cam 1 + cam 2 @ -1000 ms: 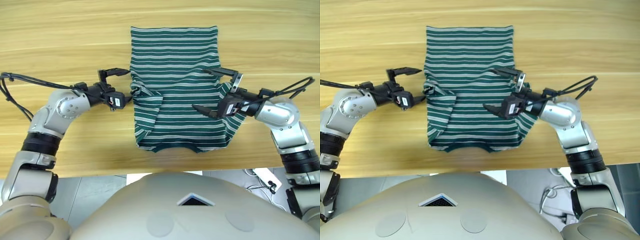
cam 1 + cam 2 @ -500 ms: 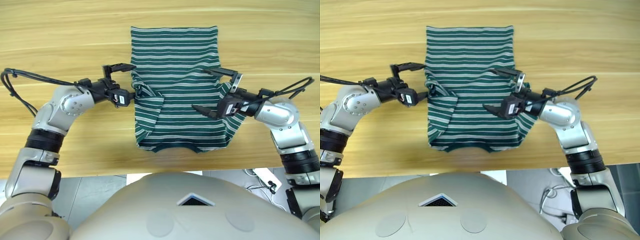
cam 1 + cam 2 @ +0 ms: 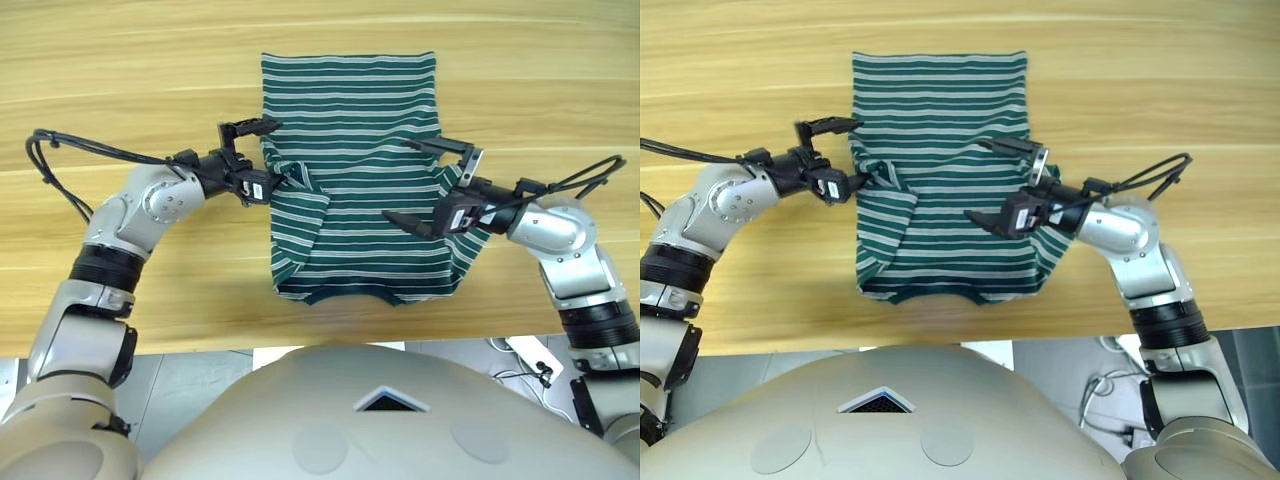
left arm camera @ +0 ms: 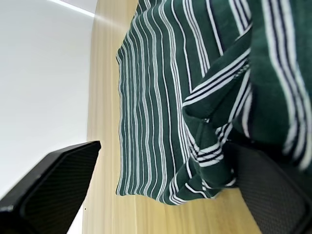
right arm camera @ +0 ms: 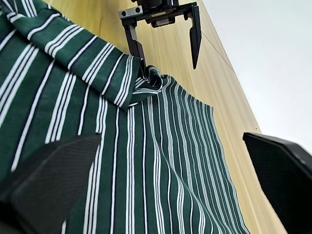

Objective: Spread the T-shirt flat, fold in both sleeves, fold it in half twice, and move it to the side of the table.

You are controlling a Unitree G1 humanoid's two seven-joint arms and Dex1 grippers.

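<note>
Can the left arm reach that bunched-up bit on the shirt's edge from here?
Probably yes: the left gripper sits open right at the bunched fold of the T-shirt, touching it, with nothing between.

No text, number or sign was legible in any view. A small white sticker (image 3: 257, 190) sat on the housing behind my left fingers (image 3: 245, 128). A second white sticker (image 3: 461, 219) sat on the housing behind my right fingers (image 3: 404, 218). The print on both was too small to read.
</note>
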